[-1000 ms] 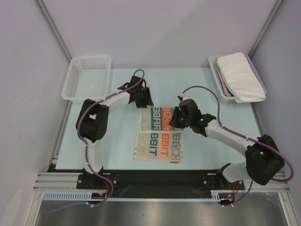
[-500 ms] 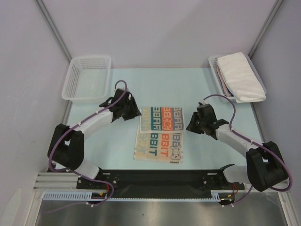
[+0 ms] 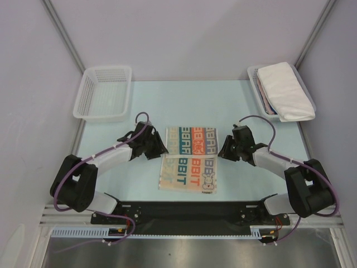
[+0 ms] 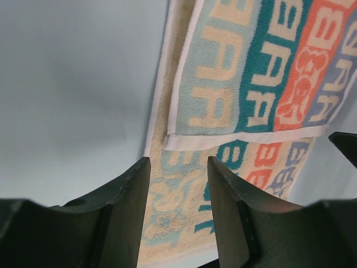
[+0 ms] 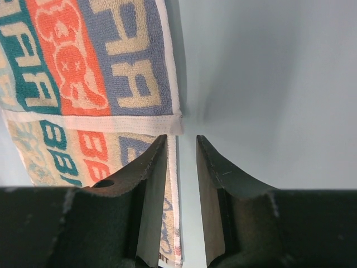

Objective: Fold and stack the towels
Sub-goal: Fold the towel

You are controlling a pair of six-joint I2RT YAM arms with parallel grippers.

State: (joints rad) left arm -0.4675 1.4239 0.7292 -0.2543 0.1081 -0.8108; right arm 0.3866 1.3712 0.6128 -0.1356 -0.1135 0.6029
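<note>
Two tools (image 3: 158,147) (image 3: 225,149) nearer, one towel (image 3: 189,159) between

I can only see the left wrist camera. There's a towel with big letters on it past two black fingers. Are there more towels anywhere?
Observer: Yes. A folded white towel lies on top in the mesh basket at the far right.
Operator: Is there only one basket?
Observer: No. A second mesh basket stands at the far left.
Operator: What's the other arm doing?
Observer: The right gripper is low at the right edge of the lettered towel, with its jaws a little apart and holding nothing.
</note>
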